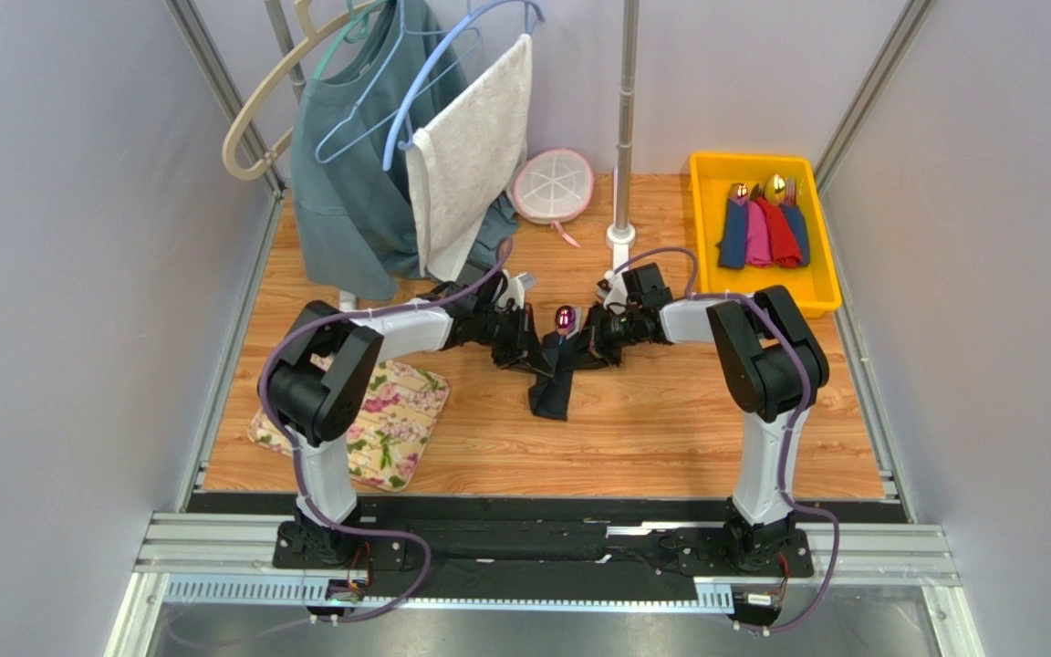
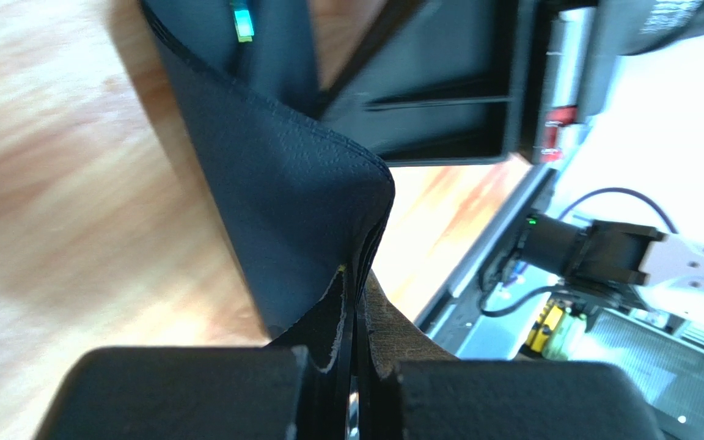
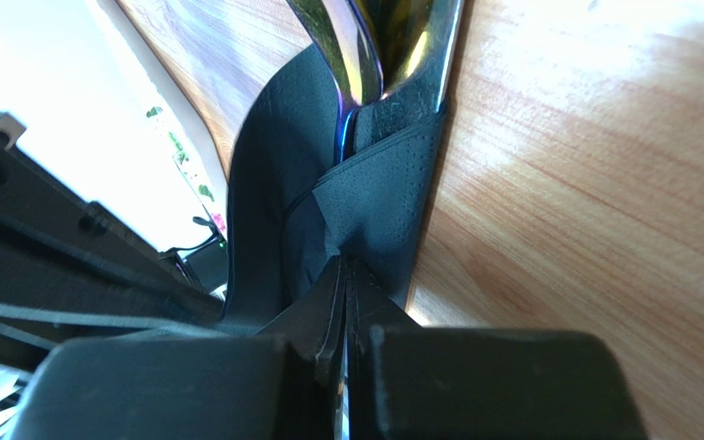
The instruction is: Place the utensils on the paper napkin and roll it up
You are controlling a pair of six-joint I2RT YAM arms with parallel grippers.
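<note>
Pinching: left gripper (image 2: pixel 356 362) and right gripper (image 3: pixel 346 357) both squeeze the paper napkin (image 3: pixel 374 202) | spoon (image 3: pixel 374 37) lies between them, bowl pointing away.

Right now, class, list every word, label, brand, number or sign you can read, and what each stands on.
No readable text in any view.
A small red patch on black hardware, left wrist view: too blurred to read.
The yellow tray and floral mat: no writing visible.

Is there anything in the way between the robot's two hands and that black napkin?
Nothing visible: the left gripper and right gripper each pinch the black napkin directly, the spoon wrapped inside its folds.
</note>
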